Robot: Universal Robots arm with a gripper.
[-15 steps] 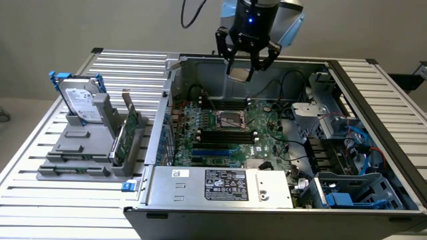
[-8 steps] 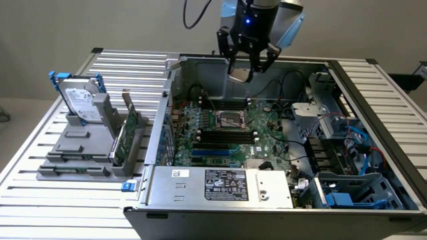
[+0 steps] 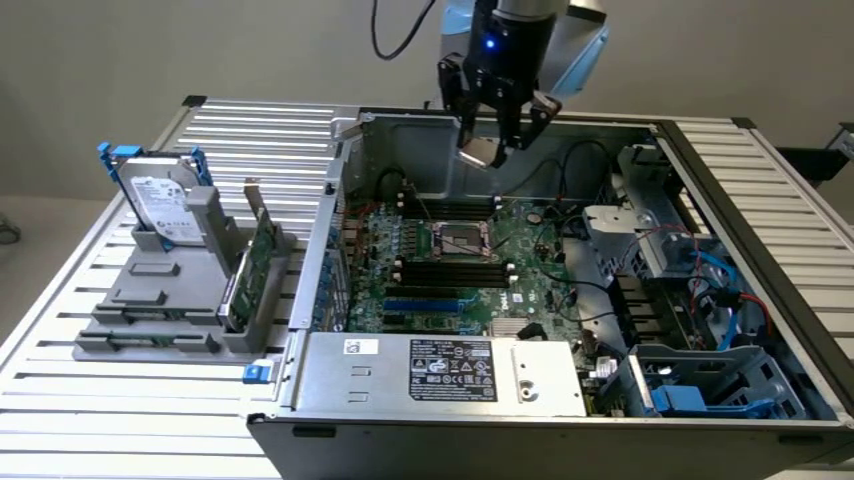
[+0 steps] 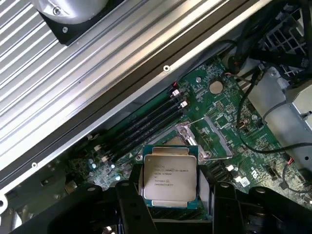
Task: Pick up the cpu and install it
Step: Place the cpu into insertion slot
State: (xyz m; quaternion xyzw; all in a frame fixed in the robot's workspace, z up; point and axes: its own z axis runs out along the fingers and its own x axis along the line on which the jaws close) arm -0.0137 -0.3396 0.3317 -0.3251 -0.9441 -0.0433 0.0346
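The cpu point(image 4: 169, 178), a small square chip with a silvery printed top and green edges, sits between my gripper's point(image 4: 174, 197) two black fingers point(image 4: 128, 202). The gripper is shut on it. In the exterior view the gripper point(image 3: 483, 150) hangs over the back of the open computer case point(image 3: 334, 200), with the cpu point(image 3: 477, 153) held tilted at its tip, well above the motherboard. The empty socket point(image 3: 463, 240) lies on the green board below and nearer the front. In the wrist view the socket point(image 4: 195, 139) shows just beyond the chip, its wire lever raised.
Black memory slots point(image 3: 454, 272) flank the socket. A power supply point(image 3: 441, 368) fills the case front; drive cages and blue cables point(image 3: 707, 270) crowd the exterior view's right. On the slatted table point(image 3: 80, 420), a grey rack point(image 3: 160, 310) holds a hard drive point(image 3: 163, 205) and green card point(image 3: 254, 265).
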